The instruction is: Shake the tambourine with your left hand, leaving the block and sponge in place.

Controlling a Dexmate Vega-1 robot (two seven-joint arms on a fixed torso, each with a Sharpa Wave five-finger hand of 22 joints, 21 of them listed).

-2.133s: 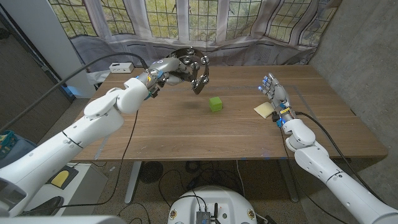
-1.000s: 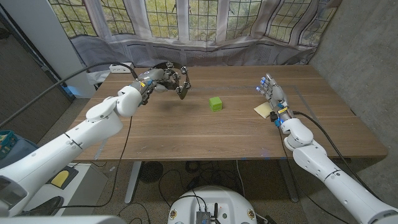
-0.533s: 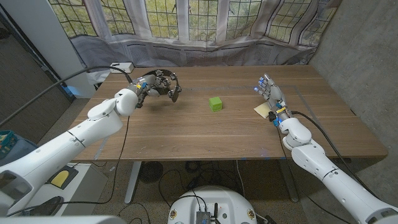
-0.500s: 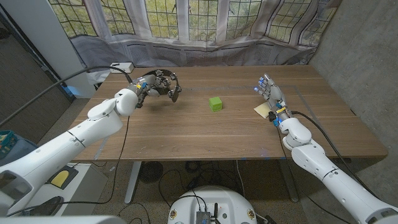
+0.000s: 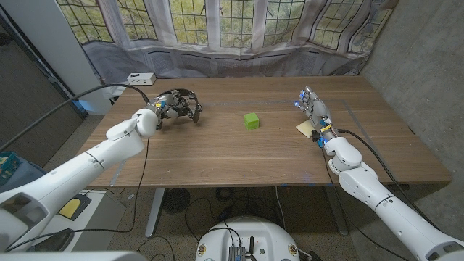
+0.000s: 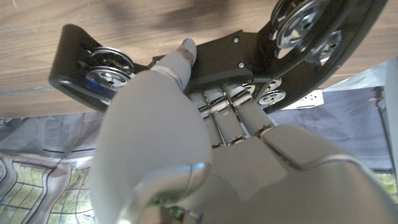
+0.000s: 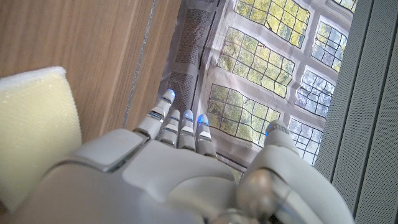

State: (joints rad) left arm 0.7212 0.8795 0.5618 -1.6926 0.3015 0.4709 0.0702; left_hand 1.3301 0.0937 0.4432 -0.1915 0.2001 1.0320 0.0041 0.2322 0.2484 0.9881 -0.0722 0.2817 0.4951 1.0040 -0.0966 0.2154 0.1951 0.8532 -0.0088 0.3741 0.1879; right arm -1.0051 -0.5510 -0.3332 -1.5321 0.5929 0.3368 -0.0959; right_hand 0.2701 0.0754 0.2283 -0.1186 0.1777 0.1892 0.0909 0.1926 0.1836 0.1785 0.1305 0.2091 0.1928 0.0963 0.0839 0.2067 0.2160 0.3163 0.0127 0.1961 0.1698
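Observation:
My left hand [image 5: 165,105] grips a black tambourine [image 5: 183,105] with metal jingles low over the table's far left part. In the left wrist view my fingers [image 6: 230,118] wrap the black frame of the tambourine [image 6: 311,43], close to the wood. A green block [image 5: 251,120] stands on the table's middle, apart from both hands. The yellow sponge [image 5: 307,128] lies at the right, beside my right hand [image 5: 313,109], which stands with fingers straight and apart, holding nothing. The sponge [image 7: 37,130] shows next to that hand [image 7: 168,168] in the right wrist view.
The wooden table [image 5: 239,156] spans the view. A white power strip [image 5: 139,77] sits at its far left corner, with a black cable [image 5: 94,90] running off the left edge. Windows and a curtain stand behind the table.
My left hand has carried the tambourine leftward and down, from raised near the block to low over the far left of the table. Block, sponge and right hand have stayed put.

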